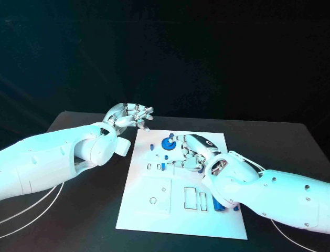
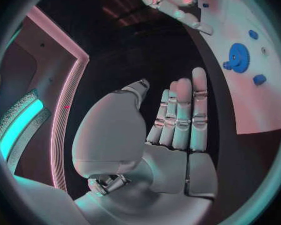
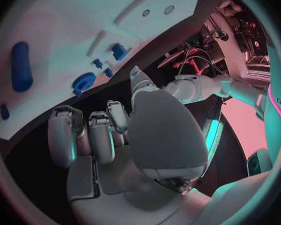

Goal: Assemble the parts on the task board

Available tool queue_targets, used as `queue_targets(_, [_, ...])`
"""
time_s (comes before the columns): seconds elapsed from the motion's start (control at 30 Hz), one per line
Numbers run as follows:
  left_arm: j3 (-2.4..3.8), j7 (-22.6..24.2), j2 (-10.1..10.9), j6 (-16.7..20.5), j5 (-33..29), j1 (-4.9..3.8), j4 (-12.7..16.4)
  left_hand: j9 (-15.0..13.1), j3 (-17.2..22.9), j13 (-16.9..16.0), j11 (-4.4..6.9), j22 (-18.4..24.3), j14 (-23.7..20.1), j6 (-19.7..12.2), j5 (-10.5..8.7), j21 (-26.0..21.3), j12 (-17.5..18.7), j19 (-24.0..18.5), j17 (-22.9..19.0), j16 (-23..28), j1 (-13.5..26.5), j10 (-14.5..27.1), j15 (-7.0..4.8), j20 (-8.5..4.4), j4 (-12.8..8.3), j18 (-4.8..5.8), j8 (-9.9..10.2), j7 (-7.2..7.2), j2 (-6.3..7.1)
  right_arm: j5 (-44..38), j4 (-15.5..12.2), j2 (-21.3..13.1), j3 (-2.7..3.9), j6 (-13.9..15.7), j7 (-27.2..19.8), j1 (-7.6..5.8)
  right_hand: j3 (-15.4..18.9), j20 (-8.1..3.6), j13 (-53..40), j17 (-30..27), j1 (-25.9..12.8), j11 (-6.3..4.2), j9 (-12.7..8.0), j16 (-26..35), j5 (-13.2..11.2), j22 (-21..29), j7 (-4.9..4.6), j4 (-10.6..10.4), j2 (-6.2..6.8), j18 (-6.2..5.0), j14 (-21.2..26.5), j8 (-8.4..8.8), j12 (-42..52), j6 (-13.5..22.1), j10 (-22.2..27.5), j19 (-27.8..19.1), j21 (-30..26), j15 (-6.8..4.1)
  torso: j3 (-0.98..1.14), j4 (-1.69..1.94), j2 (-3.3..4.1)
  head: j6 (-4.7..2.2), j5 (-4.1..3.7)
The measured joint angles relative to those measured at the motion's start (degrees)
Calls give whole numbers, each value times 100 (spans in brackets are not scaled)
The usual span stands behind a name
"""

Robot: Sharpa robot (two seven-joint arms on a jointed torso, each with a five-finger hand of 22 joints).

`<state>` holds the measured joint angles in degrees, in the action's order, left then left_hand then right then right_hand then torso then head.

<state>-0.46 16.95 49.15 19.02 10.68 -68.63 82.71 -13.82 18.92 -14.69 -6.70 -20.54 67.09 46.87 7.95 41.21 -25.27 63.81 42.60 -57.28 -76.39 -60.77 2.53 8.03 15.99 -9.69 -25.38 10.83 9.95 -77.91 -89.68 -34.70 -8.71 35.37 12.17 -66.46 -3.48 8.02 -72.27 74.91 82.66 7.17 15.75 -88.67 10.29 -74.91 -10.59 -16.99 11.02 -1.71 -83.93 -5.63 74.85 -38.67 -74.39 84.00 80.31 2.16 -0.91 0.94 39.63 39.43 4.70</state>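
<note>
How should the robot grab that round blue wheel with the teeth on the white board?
Probably by its toothed rim, coming straight down from above. The blue gear appears to lie flat on the task board, so its sides sit low and its rim is open most of the way round. The right hand, hovering beside it, is nearer than the left hand.

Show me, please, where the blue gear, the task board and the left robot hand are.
blue gear (image 2: 239,57): left wrist view, on its toothed disc.
task board (image 1: 153,215): head view, on a bare near part.
left robot hand (image 2: 178,120): left wrist view, on the straight fingers.
</note>
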Motion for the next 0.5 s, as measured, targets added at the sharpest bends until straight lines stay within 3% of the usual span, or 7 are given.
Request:
queue_targets(0.03, [0, -109, 8, -35, 114, -1, -16, -180, -87, -322, 64, -299, 291, -76, 0, 461, -479, -21, 809, -826, 113, 102, -47, -53, 12, 0, -307, -60, -27, 89, -69, -91, 7, 13, -94, -39, 0, 0, 0, 0, 24, 0, 6, 0, 22, 0, -1, 0, -24, 0, 0, 0, 0, -56, 0, 0, -13, 0, 1, -2, -7, -1, 5])
queue_targets(0.1, [1, -401, 23, -160, 402, -4, -45, -475, -172, -832, 144, -763, 683, -217, 0, 1104, -1241, -141, 1698, -1607, 350, 284, -93, -108, 56, 0, -798, -122, -131, 312, -216, -299, 15, 24, -286, -129, -18, 12, 9, 0, 45, -6, 9, 0, 47, 0, -4, 18, -45, 0, 0, 0, 0, -74, 6, -12, -21, 0, 4, -7, -20, -1, 16])
queue_targets(0.17, [3, -733, 31, -342, 712, -12, -63, -780, -204, -1337, 186, -1499, 964, -430, 0, 1875, -2010, -209, 2255, -2044, 600, 544, -130, -120, 70, 0, -1296, -173, -248, 558, -349, -510, 22, 23, -450, -219, -67, 31, 30, 0, 83, -28, 17, 0, 148, 0, -21, 17, -83, 0, 0, 0, 0, -165, 28, -31, -80, 0, 4, -13, -34, -1, 30])
queue_targets(0.23, [3, -1166, 25, -587, 1121, -32, -76, -924, -285, -1601, 255, -2268, 1274, -406, 0, 2459, -2469, 60, 2715, -2331, 811, 492, -195, -171, 69, 21, -1564, -235, -299, 883, -492, -772, 31, 7, -607, -334, -68, 31, 30, 0, 83, -30, 21, 0, 168, 0, -24, 16, -83, 0, 0, 0, 0, -168, 30, -31, -81, 0, 8, -22, -49, 1, 46])
queue_targets(0.27, [2, -1354, 13, -699, 1299, -49, -83, -996, -314, -1715, 327, -2638, 1445, -331, 0, 2720, -2671, 263, 2969, -2473, 839, 394, -247, -208, 69, 98, -1695, -310, -311, 1024, -538, -879, 35, -2, -662, -380, -68, 31, 30, 0, 83, -30, 21, 0, 169, 0, -24, 16, -83, 0, 0, 0, 0, -168, 30, -31, -81, 0, 10, -25, -56, 4, 54])
queue_targets(0.4, [5, -2229, -103, -1240, 2076, -135, -136, -1275, -426, -2957, 519, -3764, 1698, -115, 0, 3444, -3772, 885, 3233, -2881, 1011, -371, -415, -380, 87, 307, -2110, -526, -393, 1635, -646, -1269, 42, -53, -837, -563, -92, 31, 36, 0, 105, -30, 48, 0, 230, -2, -37, 23, -105, 0, 0, 0, 0, -306, 30, -31, -81, 0, 21, -38, -81, 20, 85])
queue_targets(0.5, [6, -2844, -219, -1631, 2609, -172, -185, -1415, -456, -3574, 600, -4168, 1699, -36, 0, 3675, -4223, 1118, 3235, -3077, 1036, -737, -491, -453, 86, 363, -2266, -605, -418, 2020, -642, -1459, 46, -89, -914, -667, -124, 31, 37, -1, 107, -30, 60, 0, 340, -4, -48, 24, -108, 0, 0, 0, 0, -373, 30, -31, -81, 0, 30, -51, -96, 32, 99])
